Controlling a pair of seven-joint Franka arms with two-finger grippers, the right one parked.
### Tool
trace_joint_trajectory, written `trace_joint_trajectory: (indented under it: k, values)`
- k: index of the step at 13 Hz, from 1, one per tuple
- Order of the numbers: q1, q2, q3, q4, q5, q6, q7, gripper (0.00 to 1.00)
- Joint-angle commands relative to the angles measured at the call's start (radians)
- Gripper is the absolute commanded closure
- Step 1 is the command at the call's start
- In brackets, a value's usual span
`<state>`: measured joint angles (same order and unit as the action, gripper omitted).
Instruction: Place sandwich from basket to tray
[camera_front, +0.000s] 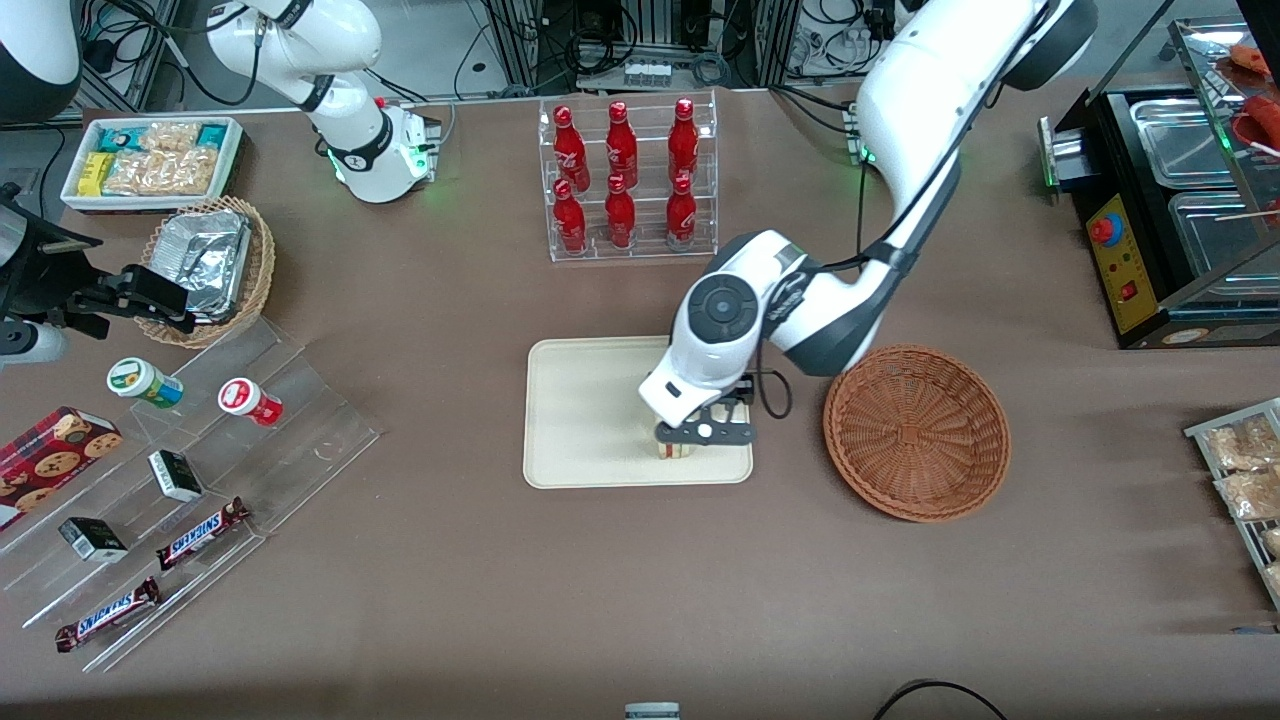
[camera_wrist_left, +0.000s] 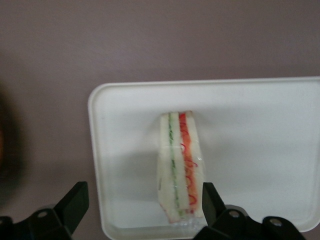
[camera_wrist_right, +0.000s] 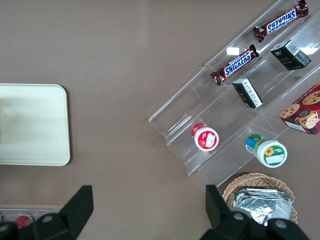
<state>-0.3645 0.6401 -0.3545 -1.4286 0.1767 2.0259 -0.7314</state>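
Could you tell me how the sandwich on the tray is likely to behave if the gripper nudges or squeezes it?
The sandwich stands on a narrow edge on the tray, so a sideways nudge would probably tip it flat. Its pale bread and thin filling layers look soft, likely to squash under a firm squeeze. The open gripper is well above it, so withdrawing should not brush it.

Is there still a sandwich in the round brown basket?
No, the basket is empty; the sandwich sits on the tray, with the gripper open over it.

Legible text: "SNICKERS" on two chocolate bars (camera_front: 203, 533) (camera_front: 107, 614), lower left of the front frame, on the clear stepped stand (camera_front: 290, 440). Gripper (camera_front: 678, 447) above the tray (camera_front: 580, 420): unmarked.
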Motion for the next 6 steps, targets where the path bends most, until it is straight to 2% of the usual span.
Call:
trace_joint_trajectory:
  k: [1, 4, 6]
  values:
    - [0.07, -0.065, -0.003, -0.003, 0.0, -0.068, -0.013, 0.0]
    - [0.136, -0.106, -0.003, -0.004, -0.063, -0.076, -0.008, 0.0]
    - [0.176, -0.123, -0.001, -0.004, -0.063, -0.116, 0.0, 0.0]
